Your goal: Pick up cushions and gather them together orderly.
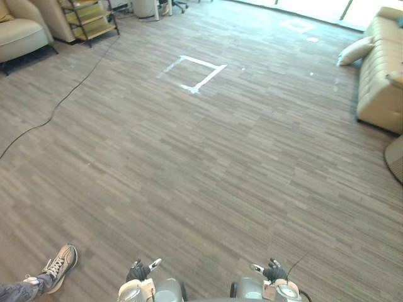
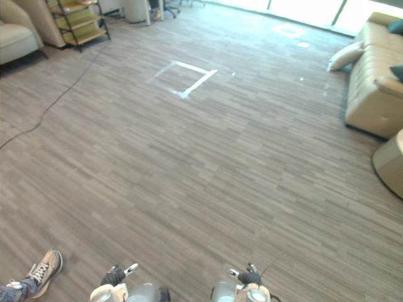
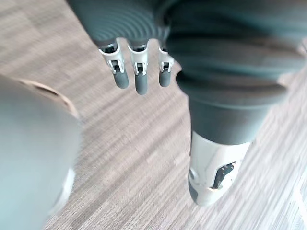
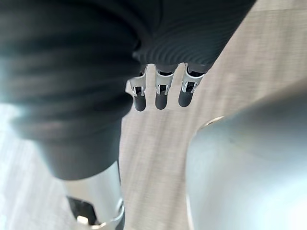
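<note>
Far right, by sofa [image 1: 381,75], cushion [image 1: 354,50] leans on floor. Left hand [image 3: 136,79], right hand [image 4: 161,93] near, low, fingers straight, holding nothing. Step: get to cushion. Next: walk far right, then grab.

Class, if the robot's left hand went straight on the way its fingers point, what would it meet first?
Probably the floor: the left hand's straight fingers point down at a bare stretch of it, with nothing between, though depth is hard to judge.

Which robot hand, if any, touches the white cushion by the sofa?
Apart: left eye view shows left robot hand and right robot hand far across floor from cushion.
</note>
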Available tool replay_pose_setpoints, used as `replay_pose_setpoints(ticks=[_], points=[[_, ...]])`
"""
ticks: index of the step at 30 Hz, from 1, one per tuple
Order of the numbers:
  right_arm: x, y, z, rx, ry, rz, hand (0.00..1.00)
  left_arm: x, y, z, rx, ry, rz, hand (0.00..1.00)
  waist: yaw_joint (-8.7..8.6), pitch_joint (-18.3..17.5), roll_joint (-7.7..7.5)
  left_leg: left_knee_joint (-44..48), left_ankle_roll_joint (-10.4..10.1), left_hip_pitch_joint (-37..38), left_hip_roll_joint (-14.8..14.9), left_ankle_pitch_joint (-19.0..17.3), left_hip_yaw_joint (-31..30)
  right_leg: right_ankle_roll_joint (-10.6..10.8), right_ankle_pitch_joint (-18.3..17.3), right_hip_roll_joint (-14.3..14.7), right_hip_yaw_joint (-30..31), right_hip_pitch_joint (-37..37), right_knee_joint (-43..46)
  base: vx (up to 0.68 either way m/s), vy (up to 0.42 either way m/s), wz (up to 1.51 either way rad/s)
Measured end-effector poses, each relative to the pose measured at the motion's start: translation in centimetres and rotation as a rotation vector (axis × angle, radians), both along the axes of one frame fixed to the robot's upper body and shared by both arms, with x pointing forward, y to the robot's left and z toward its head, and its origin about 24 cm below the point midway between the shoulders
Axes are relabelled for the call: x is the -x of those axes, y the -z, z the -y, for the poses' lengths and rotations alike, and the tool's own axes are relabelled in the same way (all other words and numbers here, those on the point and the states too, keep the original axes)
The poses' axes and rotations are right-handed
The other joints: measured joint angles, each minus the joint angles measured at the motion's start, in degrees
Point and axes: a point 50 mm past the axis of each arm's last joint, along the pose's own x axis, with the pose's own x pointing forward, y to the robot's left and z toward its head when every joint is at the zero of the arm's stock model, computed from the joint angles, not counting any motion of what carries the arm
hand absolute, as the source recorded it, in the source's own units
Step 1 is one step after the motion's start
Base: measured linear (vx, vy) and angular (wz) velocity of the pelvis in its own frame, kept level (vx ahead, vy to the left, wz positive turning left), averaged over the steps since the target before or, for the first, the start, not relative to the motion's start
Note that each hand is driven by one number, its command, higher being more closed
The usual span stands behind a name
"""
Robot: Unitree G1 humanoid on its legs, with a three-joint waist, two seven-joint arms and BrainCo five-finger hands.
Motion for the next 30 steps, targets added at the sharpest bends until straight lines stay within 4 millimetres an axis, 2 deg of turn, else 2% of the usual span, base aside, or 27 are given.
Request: replay_pose_setpoints(ticks=[1,3,4,5,6,7,8,9,10,11,12,13,14,16,17,18,19,20,21,22,23,24,25,26,27,28,30], points=[[-0.2,-0.1,0.1,0.001,-0.002,0.005,0.00,0.0,0.0,0.1,0.000,0.006,-0.004,0.00,-0.19,0.14,0.22,-0.54,-0.07,0.56,0.22,-0.01,0.13,-0.25,0.63,0.37,-0.51,-0.46,-2.74,0.61,-0.054,-0.03],[-0.7,-0.3,0.5,0.013,-0.009,0.016,0.00,0.5,0.3,0.4,-0.003,0.045,-0.037,0.00,-0.63,0.74,0.71,-4.63,-0.12,6.22,0.27,-0.02,1.11,-1.38,10.75,1.85,-3.52,-1.78,-23.48,0.54,-0.086,-0.01],[-0.7,-0.3,0.5,0.013,-0.008,0.014,0.00,0.5,0.3,0.4,-0.008,0.054,-0.039,0.00,-0.73,0.76,0.47,-5.31,-0.25,7.40,-0.19,-0.10,0.95,-1.44,12.51,1.75,-3.82,-1.72,-26.19,0.58,-0.147,0.18],[-0.4,-0.2,1.0,0.022,-0.004,0.006,0.00,0.8,0.4,0.4,-0.012,0.064,-0.048,0.00,-1.07,0.61,0.36,-6.02,-1.30,10.56,-0.79,-0.71,-0.52,-4.10,18.74,1.70,-2.31,-1.74,-26.01,0.72,-0.210,0.19],[-0.3,-0.3,1.4,0.032,-0.001,0.004,0.00,1.0,0.5,0.8,-0.003,0.063,-0.056,0.00,-1.53,-0.30,1.33,-4.03,-1.42,11.69,0.31,-0.64,-2.53,-6.12,18.55,2.09,-1.70,-3.07,-19.49,0.59,-0.209,0.14],[-0.4,-0.3,1.6,0.038,-0.001,0.004,0.00,1.1,0.6,1.0,0.002,0.063,-0.058,0.00,-1.53,-0.59,1.90,-2.66,-1.45,11.22,0.78,-0.63,-3.09,-5.99,17.18,2.27,-1.80,-3.46,-18.05,0.58,-0.256,-0.02],[-0.3,-0.4,2.2,0.049,0.010,0.002,0.00,1.2,0.7,2.0,0.027,0.056,-0.059,0.00,-1.65,-1.43,3.69,5.64,-3.04,8.16,2.81,0.17,-5.34,-6.67,13.33,3.01,-2.28,-3.19,-15.79,0.69,-0.325,-0.03],[-0.4,-0.6,2.5,0.055,0.025,0.010,0.00,1.0,0.6,2.1,0.038,0.036,-0.044,0.00,-2.00,-1.07,5.33,21.19,-8.55,1.55,5.76,4.06,-9.19,-7.12,10.34,4.57,-2.98,-0.79,-15.60,0.70,-0.317,-0.03],[-0.5,-0.7,2.7,0.059,0.024,0.014,0.00,1.0,0.6,2.1,0.044,0.018,-0.038,0.00,-2.17,-0.38,5.84,30.46,-11.59,-2.47,7.36,7.59,-11.13,-7.69,9.23,5.95,-2.73,1.21,-16.07,0.59,-0.235,-0.02],[-0.5,-0.7,2.7,0.061,0.024,0.016,0.00,0.9,0.6,2.2,0.050,0.004,-0.032,0.00,-2.15,-0.15,6.39,37.36,-12.29,-4.96,8.70,7.95,-11.71,-8.32,8.69,7.12,-2.74,2.95,-16.70,0.47,-0.141,-0.24],[-0.4,-0.5,2.0,0.050,0.008,0.001,0.00,0.5,0.3,1.7,0.044,-0.025,-0.004,0.00,-1.66,1.08,6.49,51.56,-11.19,-10.65,11.54,5.84,-11.17,-9.70,6.08,9.92,-2.11,10.22,-18.98,0.45,-0.118,-0.27],[-0.3,-0.5,1.8,0.047,0.004,-0.002,0.00,0.4,0.2,1.7,0.041,-0.026,0.001,0.00,-1.52,1.14,6.27,52.60,-10.86,-11.49,11.52,5.40,-11.05,-9.94,5.57,10.04,-2.05,11.36,-19.32,0.62,-0.161,-0.45],[0.1,-0.2,1.0,0.029,-0.002,-0.014,0.00,0.1,-0.1,1.2,0.028,-0.029,0.023,0.00,-0.48,1.34,5.08,53.13,-9.51,-15.52,11.34,3.65,-9.00,-10.37,3.94,10.83,-0.53,16.09,-22.01,0.39,-0.102,-0.38],[0.4,0.0,0.8,0.023,-0.003,-0.028,0.00,-0.4,-0.4,1.0,0.018,-0.031,0.057,0.00,0.36,1.13,4.45,47.87,-7.42,-20.81,11.04,2.24,-5.57,-8.75,3.55,11.50,1.48,20.54,-25.96,0.48,-0.097,-0.60],[0.3,0.0,0.7,0.023,-0.003,-0.033,0.00,-0.5,-0.6,0.9,0.016,-0.040,0.074,0.00,0.62,1.19,4.47,38.61,-6.09,-24.44,9.83,1.53,-4.48,-7.63,3.31,11.71,2.85,24.10,-28.86,0.61,-0.060,-0.61],[0.5,0.1,0.8,0.023,-0.002,-0.042,0.00,-0.5,-0.6,0.8,0.014,-0.042,0.077,0.00,0.69,1.22,4.37,33.70,-6.10,-25.20,8.99,1.58,-4.28,-7.50,3.25,11.66,3.55,25.28,-29.63,0.65,0.015,-0.70],[0.9,0.3,0.8,0.021,0.009,-0.060,0.00,-0.6,-0.6,0.8,0.017,-0.051,0.083,0.00,0.88,1.41,4.17,16.15,-7.14,-25.21,5.85,3.93,-5.46,-6.65,2.47,11.25,5.58,28.26,-31.75,0.45,0.055,-0.57],[1.1,0.4,0.9,0.021,0.012,-0.067,0.00,-0.5,-0.6,0.9,0.019,-0.053,0.080,0.00,0.96,1.35,4.27,9.32,-7.57,-25.04,4.79,5.78,-6.91,-6.37,2.07,11.23,6.42,29.41,-32.82,0.71,0.180,-0.85],[1.3,0.5,1.0,0.027,0.015,-0.077,0.00,-0.5,-0.6,1.0,0.029,-0.063,0.080,0.00,1.31,1.23,4.74,-0.27,-8.18,-25.59,4.01,10.01,-8.91,-5.39,1.01,11.54,8.71,32.17,-34.72,0.62,0.213,-1.09],[1.8,0.7,0.8,0.021,0.017,-0.095,0.00,-0.6,-0.7,0.8,0.030,-0.075,0.092,0.00,2.70,0.80,3.71,0.36,-6.62,-25.74,3.79,15.80,-9.19,-4.25,-0.86,10.27,11.57,33.97,-35.13,0.65,0.257,-1.10],[2.3,0.9,0.7,0.019,0.017,-0.108,0.00,-0.7,-0.7,0.6,0.026,-0.073,0.093,0.00,3.05,0.34,3.30,0.88,-6.02,-25.69,2.99,17.13,-8.90,-3.80,-1.28,9.83,12.54,34.19,-34.76,0.70,0.288,-1.07],[2.6,1.1,0.1,0.003,0.021,-0.116,0.00,-0.7,-0.8,0.3,0.016,-0.072,0.093,0.00,3.17,-0.78,1.47,4.30,-3.43,-25.82,0.97,17.49,-8.70,-1.37,-2.76,7.06,14.38,32.56,-29.26,0.72,0.278,-0.63],[2.7,1.1,-0.1,-0.005,0.026,-0.115,0.00,-0.7,-0.8,0.1,0.010,-0.075,0.095,0.00,3.09,-1.14,0.51,5.61,-2.68,-25.76,0.65,15.85,-7.96,-0.26,-3.38,6.07,14.81,30.72,-24.91,0.72,0.262,-0.63],[2.6,1.1,-0.5,-0.017,0.031,-0.109,0.00,-0.7,-0.9,-0.3,0.001,-0.077,0.097,0.00,3.05,-1.21,-0.84,8.11,-1.82,-24.83,-0.34,12.86,-6.51,0.47,-3.21,4.51,15.07,26.66,-14.14,0.69,0.246,-0.34],[2.3,1.1,-0.8,-0.024,0.024,-0.099,0.00,-0.8,-0.9,-0.7,-0.011,-0.071,0.086,0.00,2.77,-0.89,-2.34,10.08,-1.25,-21.97,-1.76,8.79,-5.28,5.70,2.25,2.14,14.58,20.30,3.02,0.66,0.236,-0.20],[2.1,1.0,-0.8,-0.024,0.021,-0.095,0.00,-0.9,-0.8,-0.7,-0.011,-0.063,0.073,0.00,2.41,-0.62,-2.47,10.68,-0.91,-20.31,-2.12,7.00,-5.14,6.49,3.72,0.91,14.15,18.17,9.29,0.77,0.252,-0.06],[1.3,0.5,-0.4,-0.004,0.006,-0.056,0.00,-0.5,-0.3,-0.4,-0.002,-0.066,0.024,0.00,2.05,0.18,-0.85,10.68,-0.45,-11.43,-1.57,1.14,-4.24,3.39,2.95,-2.84,8.55,11.78,22.21,0.61,0.150,-0.17]])
